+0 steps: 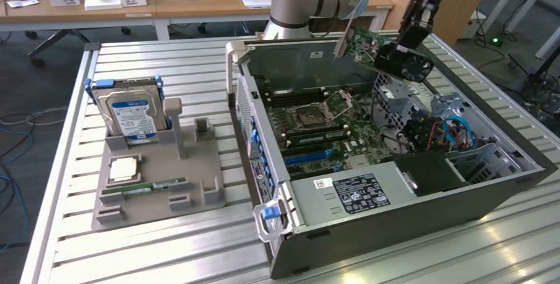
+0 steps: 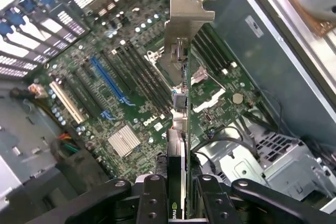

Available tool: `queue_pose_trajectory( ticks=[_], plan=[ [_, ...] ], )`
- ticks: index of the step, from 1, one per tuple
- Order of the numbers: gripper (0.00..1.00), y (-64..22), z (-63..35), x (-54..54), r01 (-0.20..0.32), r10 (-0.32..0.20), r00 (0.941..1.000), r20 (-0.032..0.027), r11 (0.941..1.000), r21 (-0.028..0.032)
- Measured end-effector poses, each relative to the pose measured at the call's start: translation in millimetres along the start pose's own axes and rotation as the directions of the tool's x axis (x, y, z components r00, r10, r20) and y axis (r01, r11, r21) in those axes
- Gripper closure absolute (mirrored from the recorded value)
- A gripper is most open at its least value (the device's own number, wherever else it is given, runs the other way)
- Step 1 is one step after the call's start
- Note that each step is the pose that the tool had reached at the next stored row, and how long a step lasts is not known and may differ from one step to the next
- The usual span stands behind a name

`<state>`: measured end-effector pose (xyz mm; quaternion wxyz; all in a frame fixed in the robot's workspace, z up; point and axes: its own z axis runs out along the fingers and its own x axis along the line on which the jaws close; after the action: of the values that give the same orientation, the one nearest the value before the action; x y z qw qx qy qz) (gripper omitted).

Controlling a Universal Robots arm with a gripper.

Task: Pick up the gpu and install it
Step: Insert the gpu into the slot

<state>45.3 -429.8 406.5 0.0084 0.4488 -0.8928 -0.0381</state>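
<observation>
Gripper (image 2: 178, 187) fingers (image 2: 152, 200) pinch the gpu (image 2: 181, 129) from both faces. Card sits edge-on between them, with its bracket (image 2: 187, 24) at the end away from the wrist. I see the gpu held in the air over the far end of the open case (image 1: 490, 189), tilted, touching nothing inside. Not seated in any slot.

Inside the case:
- motherboard (image 1: 328, 123) flat on the case floor, with the cpu socket (image 1: 308, 119) near its middle
- blue slot (image 2: 110, 80) and a small silver heatsink (image 2: 124, 141) on the board, both below the card
- psu (image 1: 355, 195) with a black label, filling the case's near end
- drive cage with blue cables (image 1: 460, 133) along the case wall on the exterior view's right

Beside the case, on the exterior view's left, is a grey tray (image 1: 206, 189). In it:
- hard drive (image 1: 131, 110) standing upright at the tray's far end
- chip (image 1: 125, 168) lying flat, just nearer than the drive
- memory stick (image 1: 144, 187) lying flat in its groove, just nearer than the chip

Case and tray both sit on the slatted table (image 1: 175, 251), close together but apart.
</observation>
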Motion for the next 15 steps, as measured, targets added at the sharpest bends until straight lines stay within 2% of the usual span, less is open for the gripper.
queue_pose_trajectory(
  ticks=[5,8,11,12,15],
  plan=[
    [0.74,0.0,0.2,0.0,0.088,-0.088,0.9961,-0.0072,0.9961,-0.0015],
    [0.74,0.0,0.3,0.0,0.141,-0.141,0.9899,-0.0118,0.9900,-0.0027],
    [0.74,0.0,0.4,0.0,0.192,-0.192,0.9813,-0.0165,0.9814,-0.0037],
    [0.74,0.0,0.3,0.0,0.201,-0.201,0.9794,-0.0180,0.9795,-0.0037],
    [0.74,0.0,0.3,0.0,0.203,-0.203,0.9790,-0.0182,0.9792,-0.0037]
  ],
)
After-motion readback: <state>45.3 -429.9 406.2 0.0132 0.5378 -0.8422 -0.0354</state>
